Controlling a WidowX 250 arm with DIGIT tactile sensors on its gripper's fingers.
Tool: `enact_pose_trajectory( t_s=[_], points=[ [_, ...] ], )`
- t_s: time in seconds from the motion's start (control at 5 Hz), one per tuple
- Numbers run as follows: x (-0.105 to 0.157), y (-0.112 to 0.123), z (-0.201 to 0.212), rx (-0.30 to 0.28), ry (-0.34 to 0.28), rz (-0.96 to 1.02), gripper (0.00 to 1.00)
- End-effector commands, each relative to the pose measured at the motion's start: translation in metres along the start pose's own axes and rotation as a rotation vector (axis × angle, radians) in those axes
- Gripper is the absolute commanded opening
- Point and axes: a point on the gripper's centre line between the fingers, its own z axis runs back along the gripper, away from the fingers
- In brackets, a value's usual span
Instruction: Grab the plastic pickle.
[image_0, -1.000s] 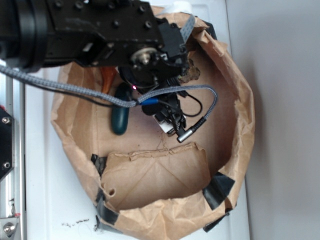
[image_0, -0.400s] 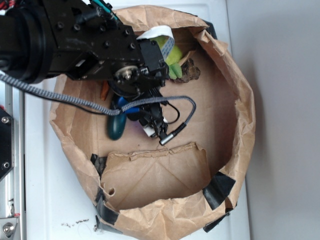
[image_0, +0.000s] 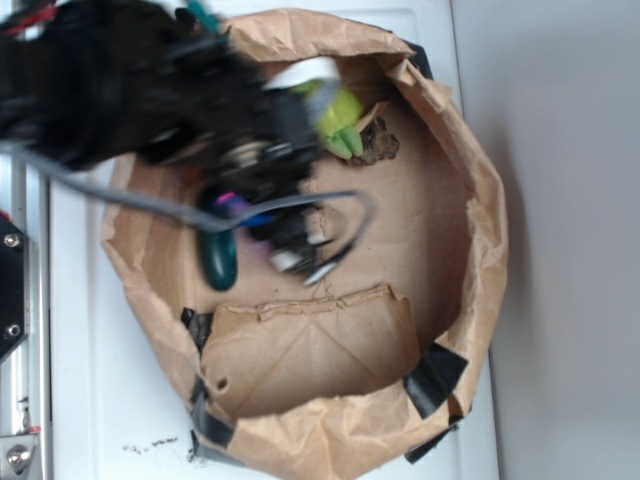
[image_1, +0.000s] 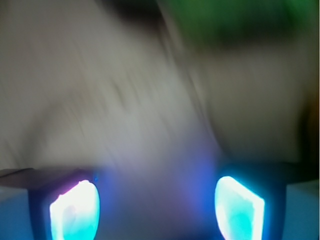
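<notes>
The plastic pickle (image_0: 218, 263), dark green and glossy, lies on the floor of the brown paper bag (image_0: 470, 150) near its left wall. Its upper end is covered by my arm. My gripper (image_0: 233, 208) is a motion-blurred shape just to the right of the pickle, lit pink and blue. In the wrist view my gripper (image_1: 157, 210) stands open. Its two glowing pads (image_1: 75, 210) are wide apart with only blurred brown paper between them. A green smear (image_1: 240, 20) at the top of that view is too blurred to name.
A lime-green lumpy toy (image_0: 338, 118) and a dark brown lump (image_0: 380, 148) lie at the bag's far side. A folded paper flap (image_0: 310, 345) covers the near part of the floor. Black tape (image_0: 435, 380) patches the rim. The bag sits on a white table (image_0: 90, 400).
My arm has swung left and toward the near side, uncovering the lime-green toy. The pickle now lies a little nearer and further left than a second ago.
</notes>
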Motion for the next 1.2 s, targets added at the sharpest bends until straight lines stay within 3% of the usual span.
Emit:
enact_pose_trajectory(
  t_s=[0.0,0.2,0.4,0.6,1.0],
  points=[
    [0.008,-0.002,0.031,-0.088,-0.029,-0.044,1.00],
    [0.013,-0.004,0.057,-0.155,-0.043,-0.106,1.00],
    [0.024,-0.007,0.070,-0.187,-0.072,-0.192,1.00],
    [0.031,-0.008,0.077,-0.182,-0.104,-0.401,1.00],
    [0.031,-0.008,0.077,-0.182,-0.104,-0.401,1.00]
  ],
)
